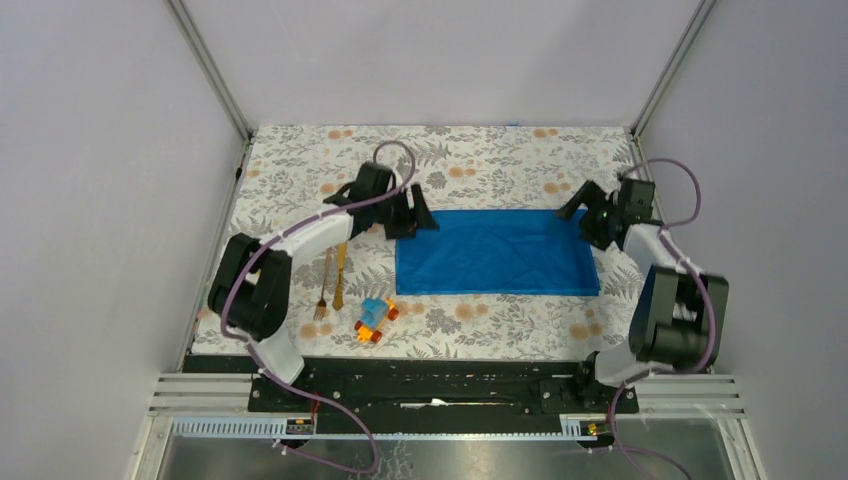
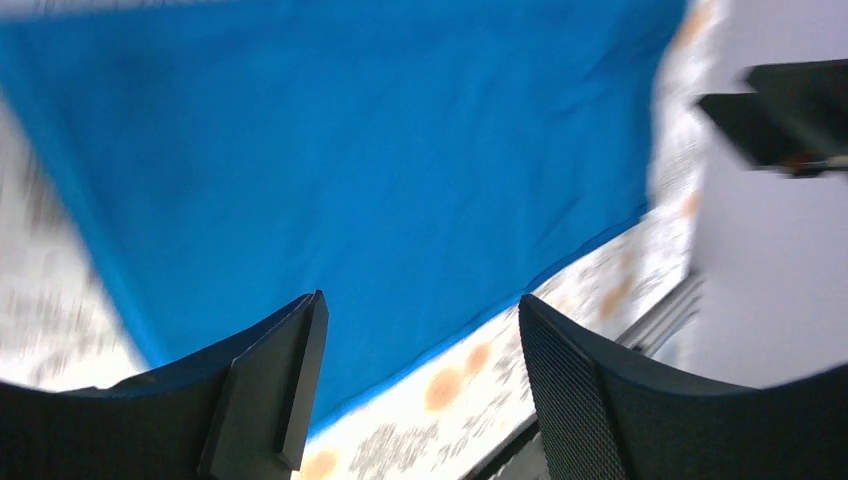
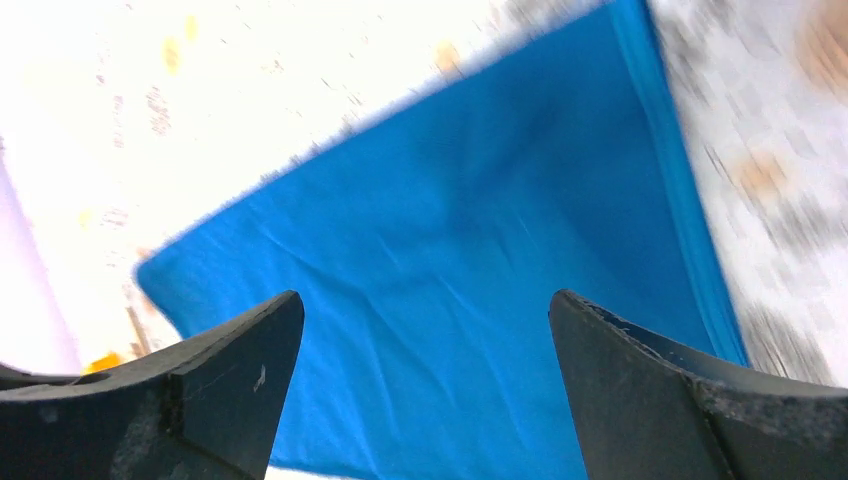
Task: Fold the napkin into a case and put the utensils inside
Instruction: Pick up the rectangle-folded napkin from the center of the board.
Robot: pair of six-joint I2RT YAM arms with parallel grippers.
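So, from the top camera: the napkin (image 1: 497,252) lies flat as a wide blue rectangle mid-table on the floral table cover (image 1: 500,160). The left gripper (image 1: 412,222) sits at its far-left corner and the right gripper (image 1: 585,215) at its far-right corner; can't tell from up here if either touches the cloth. The fork (image 1: 323,285) and knife (image 1: 341,275) lie side by side left of the napkin, not on it, with a toy car (image 1: 375,319) just in front of them.

Left wrist cam: blurry, but both fingers (image 2: 270,390) stand well apart over the blue cloth, nothing pinched.

Right wrist cam: same deal, fingers (image 3: 220,390) spread wide above the napkin, holding nothing.
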